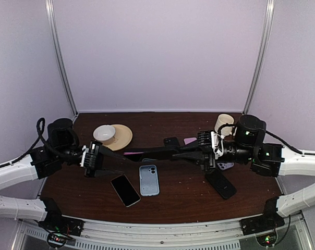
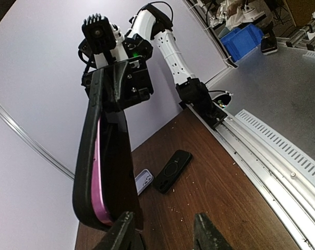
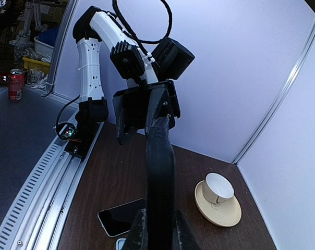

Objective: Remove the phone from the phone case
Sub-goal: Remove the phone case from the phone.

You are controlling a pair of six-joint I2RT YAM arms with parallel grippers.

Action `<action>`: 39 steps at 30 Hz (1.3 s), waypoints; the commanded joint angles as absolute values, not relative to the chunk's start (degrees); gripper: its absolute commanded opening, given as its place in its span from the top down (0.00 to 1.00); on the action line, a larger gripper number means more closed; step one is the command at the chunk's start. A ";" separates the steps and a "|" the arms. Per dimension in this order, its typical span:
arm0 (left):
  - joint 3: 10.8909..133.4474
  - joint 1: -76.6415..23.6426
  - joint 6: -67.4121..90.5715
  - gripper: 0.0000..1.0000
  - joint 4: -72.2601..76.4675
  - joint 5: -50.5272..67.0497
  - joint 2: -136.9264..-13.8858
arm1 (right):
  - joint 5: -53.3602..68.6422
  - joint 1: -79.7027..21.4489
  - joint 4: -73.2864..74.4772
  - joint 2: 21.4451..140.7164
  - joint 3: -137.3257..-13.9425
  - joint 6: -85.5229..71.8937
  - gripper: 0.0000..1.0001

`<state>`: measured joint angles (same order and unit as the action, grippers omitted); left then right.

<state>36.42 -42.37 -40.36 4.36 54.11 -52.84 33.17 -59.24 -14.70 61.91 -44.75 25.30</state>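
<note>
Your right end effector point(image 3: 158, 232) pinched the bendy-looking phone case point(image 3: 160, 172), your left end effector's point(image 2: 165, 232) hold unclear; its soft rim point(image 2: 85, 156) invited peeling.

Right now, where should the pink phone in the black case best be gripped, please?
I'd take its exposed long edge: the pink phone shows past the black case rim there. Come from the left gripper side, since the right gripper clamps the case's far end.
</note>
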 commanded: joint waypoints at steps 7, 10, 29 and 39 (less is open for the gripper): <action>38.23 -42.10 -41.71 0.60 3.97 52.18 -52.09 | 33.54 -60.09 -22.63 59.36 -45.27 24.15 1.00; 38.15 -42.10 -41.51 0.60 4.65 52.22 -51.94 | 33.82 -60.08 -21.73 59.33 -45.24 24.28 1.00; 37.88 -42.06 -41.21 0.61 5.36 55.66 -51.89 | 31.67 -61.03 -20.83 61.90 -45.72 26.44 1.00; 37.86 -42.08 -41.14 0.61 5.40 54.85 -52.12 | 36.88 -62.16 -16.50 63.96 -47.87 25.95 1.00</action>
